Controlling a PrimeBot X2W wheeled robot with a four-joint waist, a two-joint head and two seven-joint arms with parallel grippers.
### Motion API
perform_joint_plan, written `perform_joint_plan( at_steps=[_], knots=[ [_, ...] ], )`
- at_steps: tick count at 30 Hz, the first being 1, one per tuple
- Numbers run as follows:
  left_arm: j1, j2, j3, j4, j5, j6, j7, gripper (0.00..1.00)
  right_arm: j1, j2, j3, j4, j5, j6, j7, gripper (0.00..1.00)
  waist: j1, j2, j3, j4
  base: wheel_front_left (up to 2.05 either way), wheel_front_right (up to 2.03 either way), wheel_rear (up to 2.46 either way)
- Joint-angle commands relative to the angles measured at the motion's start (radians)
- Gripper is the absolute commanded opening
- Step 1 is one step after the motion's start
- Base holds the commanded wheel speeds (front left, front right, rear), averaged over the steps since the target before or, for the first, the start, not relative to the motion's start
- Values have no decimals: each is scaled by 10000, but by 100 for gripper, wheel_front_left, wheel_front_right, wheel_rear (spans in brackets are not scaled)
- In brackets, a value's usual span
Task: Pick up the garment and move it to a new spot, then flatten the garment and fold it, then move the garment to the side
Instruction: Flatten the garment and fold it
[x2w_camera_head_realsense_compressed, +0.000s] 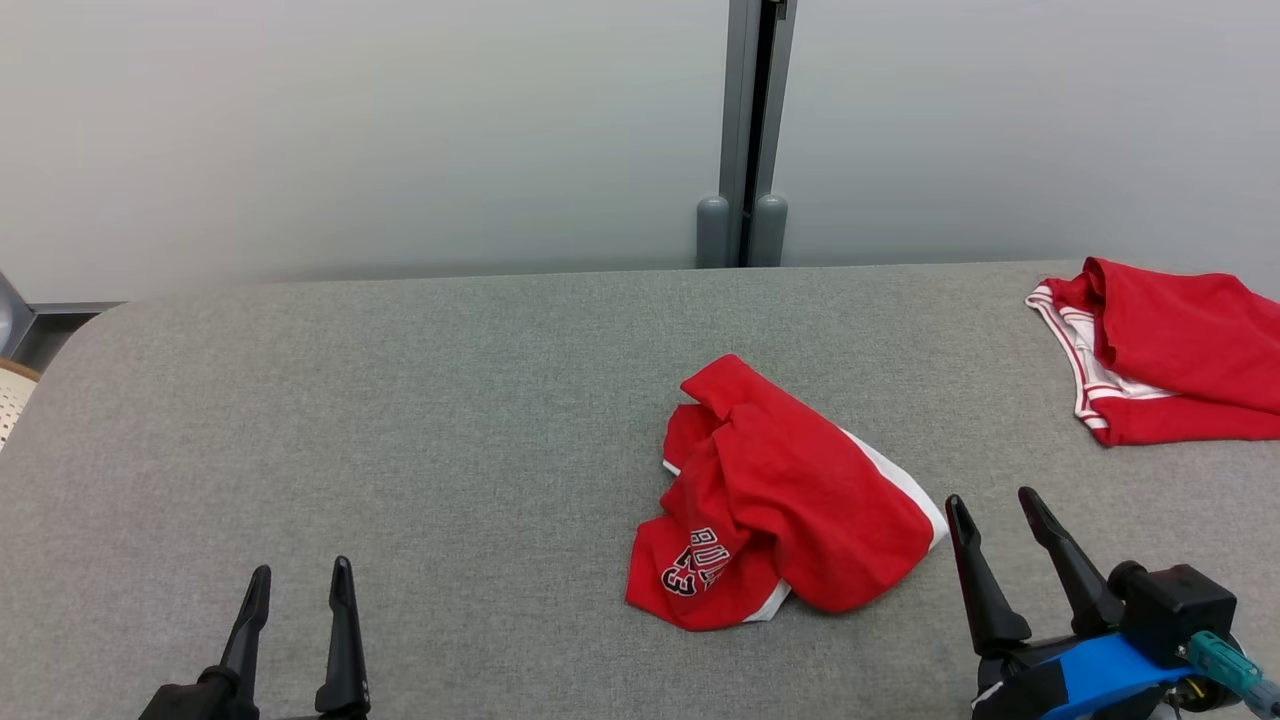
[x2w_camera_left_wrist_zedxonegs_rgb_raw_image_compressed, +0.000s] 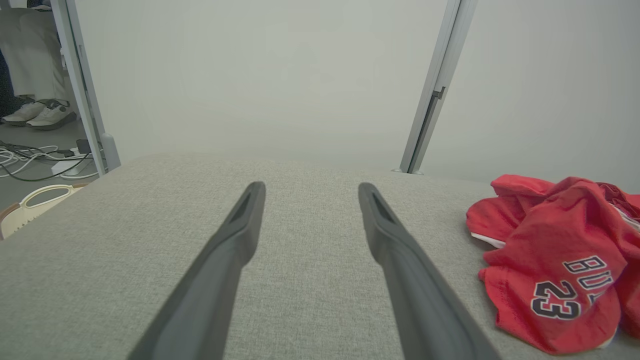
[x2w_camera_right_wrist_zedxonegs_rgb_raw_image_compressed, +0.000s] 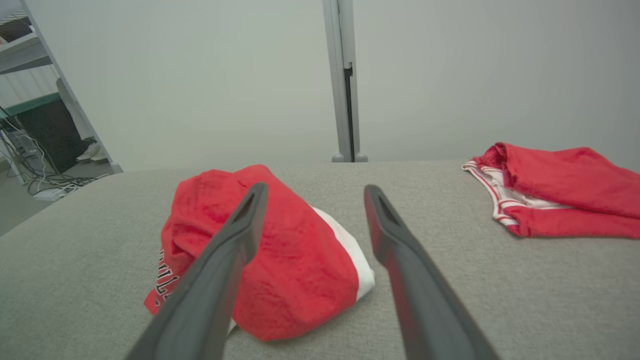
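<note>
Head view, red garment (x2w_camera_head_realsense_compressed: 785, 500) just left of right end effector (x2w_camera_head_realsense_compressed: 988, 497), spread wide, empty.

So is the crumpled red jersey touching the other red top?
Apart: the head view shows grey table between crumpled red jersey and white-trimmed red garment.

The left gripper (x2w_camera_head_realsense_compressed: 302, 566) and right gripper (x2w_camera_head_realsense_compressed: 991, 497) each have two long, slim, near-black fingers (x2w_camera_left_wrist_zedxonegs_rgb_raw_image_compressed: 240, 235) tapering to points, with a recessed slot (x2w_camera_left_wrist_zedxonegs_rgb_raw_image_compressed: 243, 207) near each tip. Behind the right one sit a blue cover (x2w_camera_head_realsense_compressed: 1100, 665), a black boxy block (x2w_camera_head_realsense_compressed: 1185, 605) and a teal plug (x2w_camera_head_realsense_compressed: 1222, 657), perhaps a cable connector.
</note>
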Motion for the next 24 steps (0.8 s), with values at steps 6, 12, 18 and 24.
perform_joint_plan(
  at_steps=[6,12,18,24],
  knots=[
    [-12,23,-47,-149,-74,92,82,100,13,40,90,11,-10,5,38,100,0,0,77,54,0,0,0],
    [44,43,-64,-285,-129,167,170,100,-347,0,402,84,-10,5,269,100,0,0,148,49,0,0,0],
    [3,44,-104,-460,-135,260,276,100,-1508,24,997,599,92,5,1477,100,0,0,274,50,0,0,0],
    [-219,56,-212,-613,-131,251,368,100,-3291,130,1599,1732,337,5,3145,100,0,0,525,219,0,0,0]
  ],
)
